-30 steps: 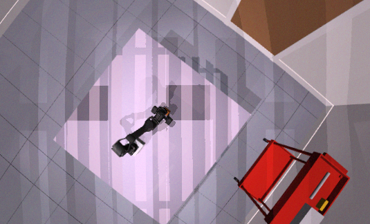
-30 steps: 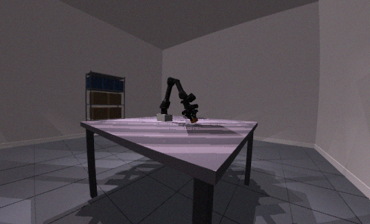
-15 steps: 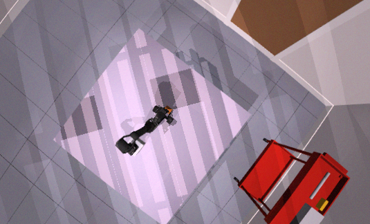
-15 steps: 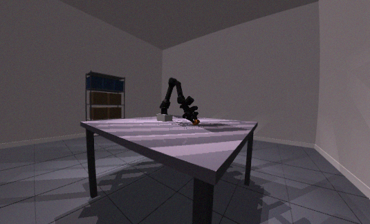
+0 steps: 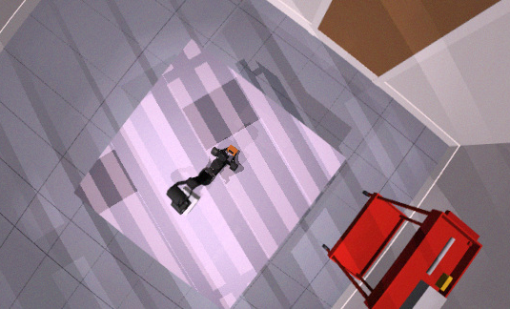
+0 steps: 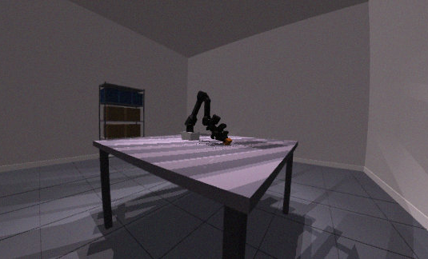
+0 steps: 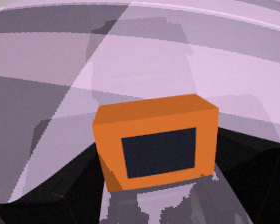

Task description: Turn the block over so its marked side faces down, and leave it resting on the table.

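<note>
Grey is the shelf (image 6: 99, 112), standing at the left in the exterior view; the near table (image 5: 171, 248) (image 6: 207, 172) (image 7: 141, 65) edge hides its feet. Next comes the white base (image 5: 192, 202) (image 6: 190, 136), partly covered from above by the black arm (image 5: 205, 177) (image 6: 207, 108). The arm reaches rightward, and its gripper (image 5: 229, 154) (image 6: 226, 141) (image 7: 155, 141) is clenched on the orange block (image 5: 232, 151) (image 6: 227, 141) (image 7: 156, 145). The contact of the fingers is hard to see, because the block covers their tips in the wrist view. There, the dark marked side (image 7: 160, 159) faces the camera, not straight down. The block is at the table's surface or just above it; I cannot tell if it touches. Its underside is hidden.

The block is well inside the table edges, with open room on the table around it, except at the side of the gripper. Farther right, beyond the edge and apart from it, stands the red cart (image 5: 416, 257), cut off by the bottom of the top view.
</note>
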